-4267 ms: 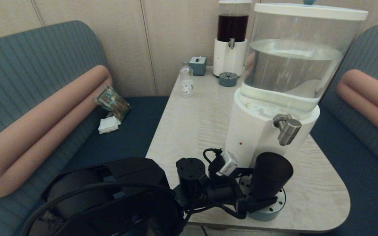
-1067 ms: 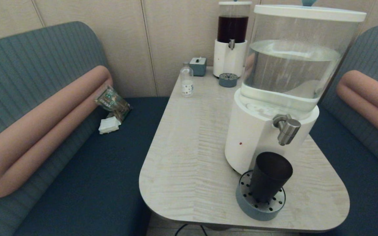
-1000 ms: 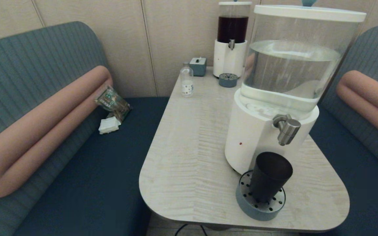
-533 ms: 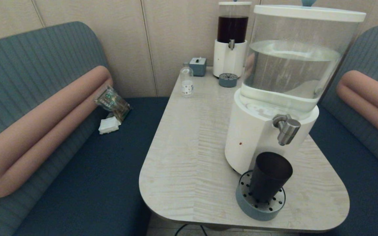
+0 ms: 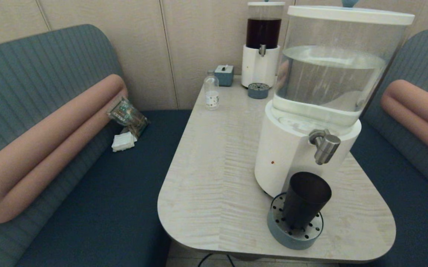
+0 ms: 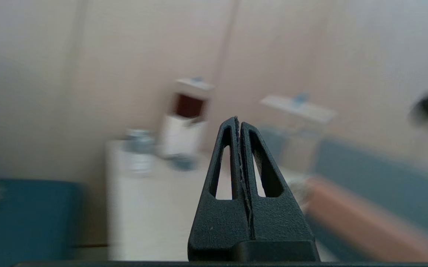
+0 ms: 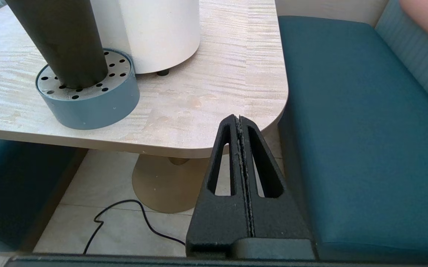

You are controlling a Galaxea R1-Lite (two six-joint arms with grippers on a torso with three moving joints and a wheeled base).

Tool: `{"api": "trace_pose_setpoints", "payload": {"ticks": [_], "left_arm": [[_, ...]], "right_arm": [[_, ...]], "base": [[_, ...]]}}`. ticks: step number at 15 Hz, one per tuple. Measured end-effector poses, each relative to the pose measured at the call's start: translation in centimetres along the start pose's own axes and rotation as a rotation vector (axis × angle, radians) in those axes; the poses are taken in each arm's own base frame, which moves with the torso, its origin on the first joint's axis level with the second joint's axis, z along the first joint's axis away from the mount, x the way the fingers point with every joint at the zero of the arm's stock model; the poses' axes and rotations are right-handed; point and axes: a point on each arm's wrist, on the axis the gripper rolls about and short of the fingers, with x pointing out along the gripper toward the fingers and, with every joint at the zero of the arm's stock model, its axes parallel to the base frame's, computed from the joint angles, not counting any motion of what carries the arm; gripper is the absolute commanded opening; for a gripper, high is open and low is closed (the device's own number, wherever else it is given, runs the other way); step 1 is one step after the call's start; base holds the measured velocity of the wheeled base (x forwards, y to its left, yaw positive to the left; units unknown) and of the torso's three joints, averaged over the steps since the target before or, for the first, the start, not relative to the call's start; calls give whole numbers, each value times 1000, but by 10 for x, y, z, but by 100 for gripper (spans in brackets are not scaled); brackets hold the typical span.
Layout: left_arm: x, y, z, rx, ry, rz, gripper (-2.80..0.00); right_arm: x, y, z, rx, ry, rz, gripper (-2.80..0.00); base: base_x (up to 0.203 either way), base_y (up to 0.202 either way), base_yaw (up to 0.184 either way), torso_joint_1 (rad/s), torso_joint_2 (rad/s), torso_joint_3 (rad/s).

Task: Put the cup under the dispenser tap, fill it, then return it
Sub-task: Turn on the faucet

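Note:
The dark tapered cup (image 5: 305, 200) stands upright on the round blue-grey drip tray (image 5: 295, 233), directly below the steel dispenser tap (image 5: 325, 145) of the big white-based dispenser (image 5: 292, 155). No water stream shows. Neither arm appears in the head view. My right gripper (image 7: 239, 118) is shut and empty, hanging below the table's near right corner, with the cup (image 7: 62, 40) and drip tray (image 7: 88, 100) ahead of it. My left gripper (image 6: 237, 120) is shut and empty, held off the table's near side, pointing towards the far wall.
The light wood table (image 5: 214, 155) also carries a small clear bottle (image 5: 211, 91), a little grey box (image 5: 224, 74) and a smaller dark-liquid dispenser (image 5: 261, 44) at the far end. Blue benches (image 5: 117, 185) flank it. A cable (image 7: 125, 215) lies on the floor.
About four seconds ago my left gripper stood at the cup on the tray; it has since withdrawn out of the head view. The cup has not moved in the last second.

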Motion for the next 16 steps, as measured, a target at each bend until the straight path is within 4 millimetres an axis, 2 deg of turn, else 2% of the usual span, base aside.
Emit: {"api": "trace_pose_setpoints", "payload": {"ticks": [2,5,9,10,16], "left_arm": [[-9,4,-13,153,66,55,-280],[-18,17,-43,335,179,118,-280],[-32,42,-102,304,382,169,-280],[-34,45,-109,296,416,184,-280],[-43,54,-123,366,533,383,-280]], "right_arm": [[0,0,0,0,0,0,-280],[0,0,0,0,0,0,-280],[0,0,0,0,0,0,-280],[0,0,0,0,1,0,-280],[0,0,0,0,0,0,-280]], "base": [[0,0,0,0,0,0],[0,0,0,0,0,0],[0,0,0,0,0,0],[0,0,0,0,0,0],[0,0,0,0,0,0]]}}
